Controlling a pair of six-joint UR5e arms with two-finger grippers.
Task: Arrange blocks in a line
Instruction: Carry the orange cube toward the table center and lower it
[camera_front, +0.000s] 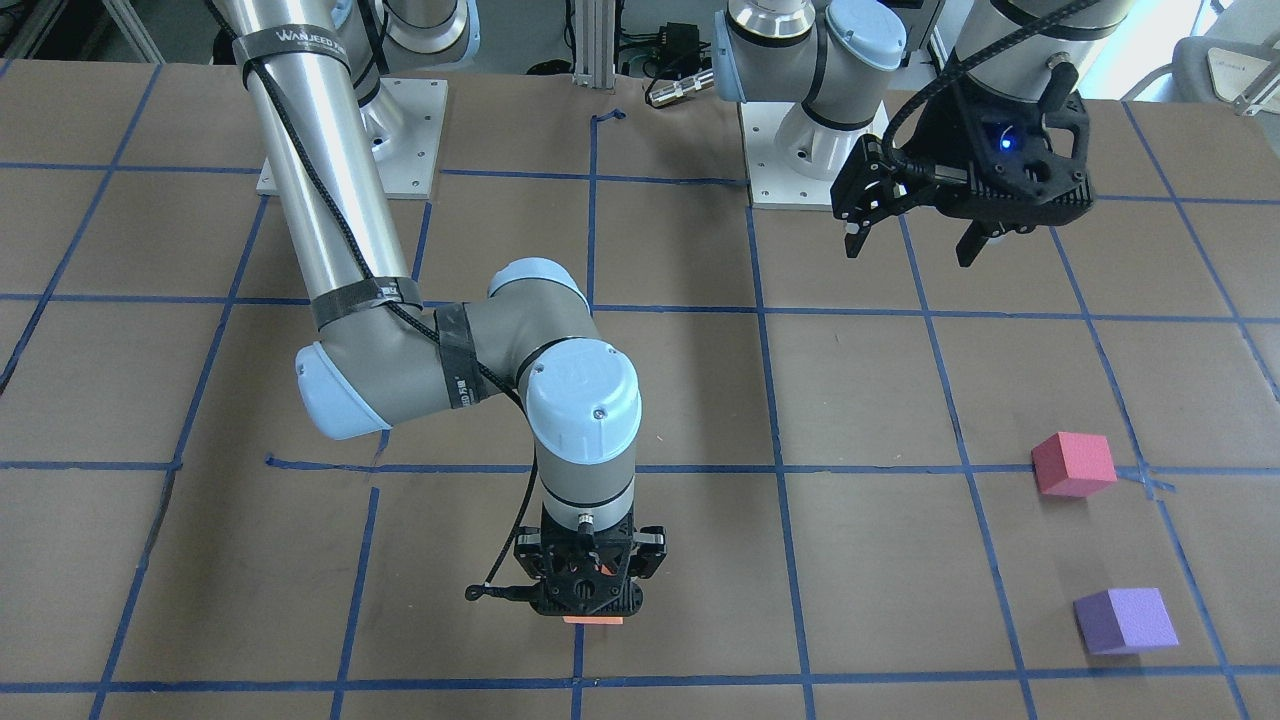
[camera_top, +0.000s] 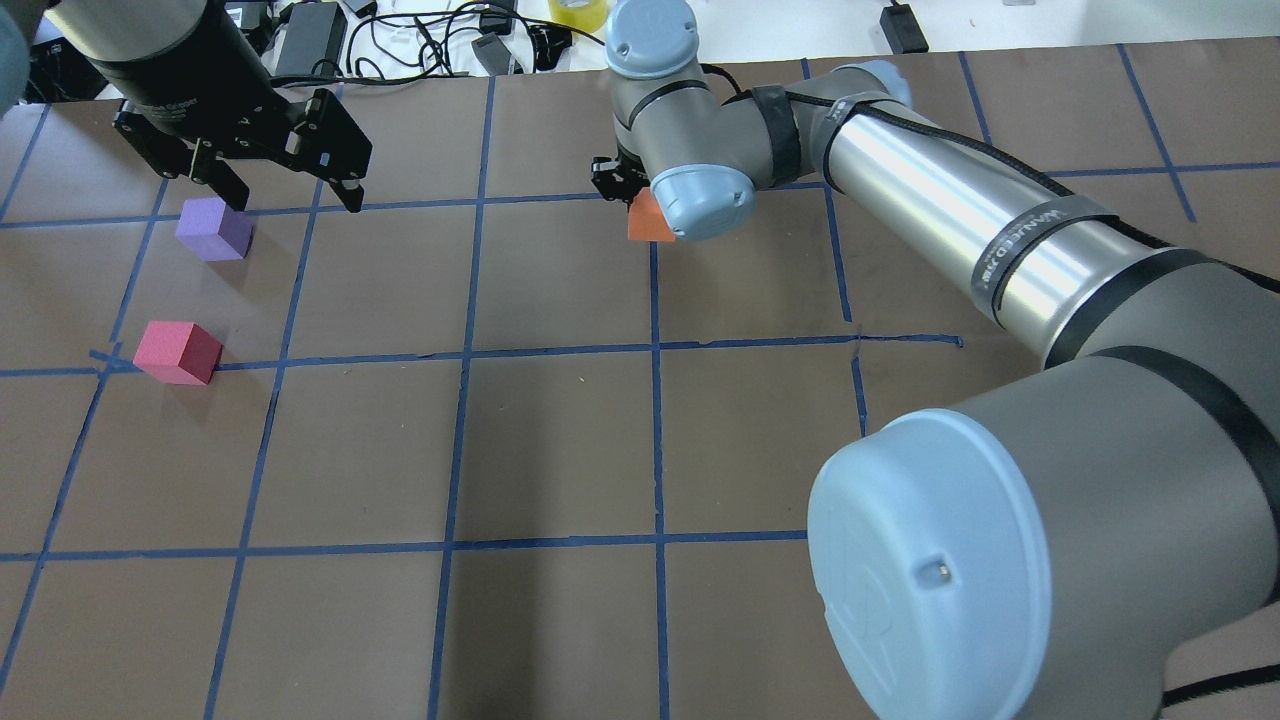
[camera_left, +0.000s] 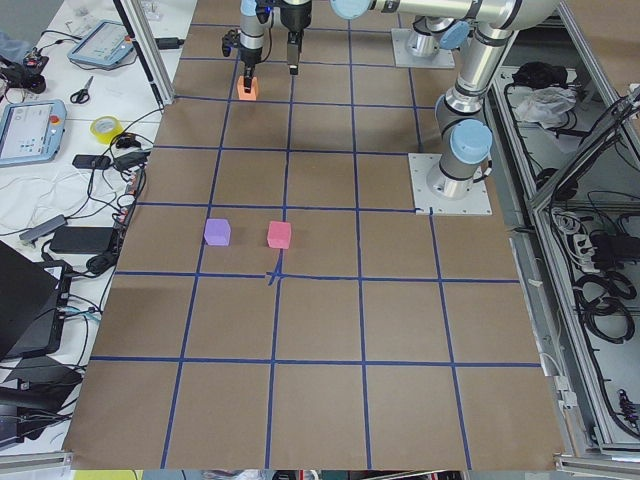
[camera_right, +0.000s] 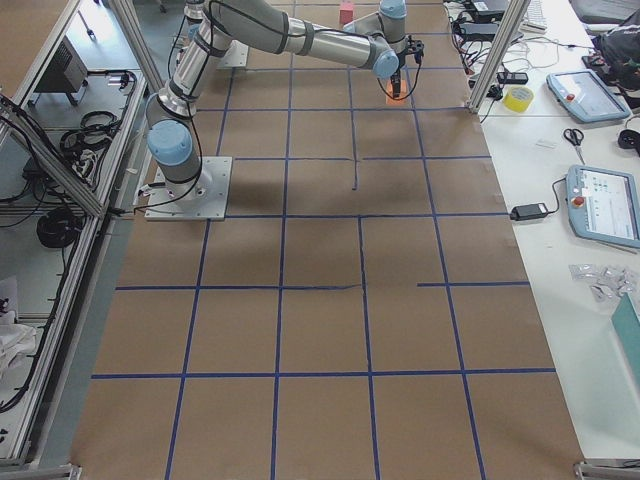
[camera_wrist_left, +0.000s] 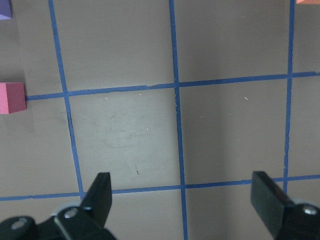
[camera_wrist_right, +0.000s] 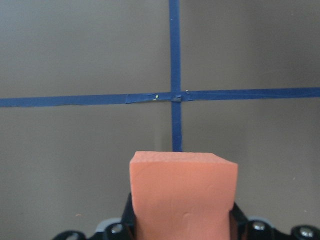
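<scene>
My right gripper (camera_front: 588, 592) is shut on the orange block (camera_front: 593, 621), low over the table near a tape crossing; I cannot tell whether the block touches the table. The orange block fills the bottom of the right wrist view (camera_wrist_right: 183, 190) and shows under the wrist in the overhead view (camera_top: 648, 222). The pinkish-red block (camera_top: 178, 351) and the purple block (camera_top: 213, 228) sit apart on the table's left side. My left gripper (camera_top: 290, 195) is open and empty, raised just right of the purple block. In the left wrist view, its fingers (camera_wrist_left: 100, 195) frame bare table.
Blue tape lines (camera_top: 655, 350) grid the brown table. Cables, a tape roll (camera_top: 577, 12) and devices lie beyond the far edge. The arm base plates (camera_front: 810, 160) stand at the robot's side. The right arm (camera_top: 950, 220) stretches across the table's right half.
</scene>
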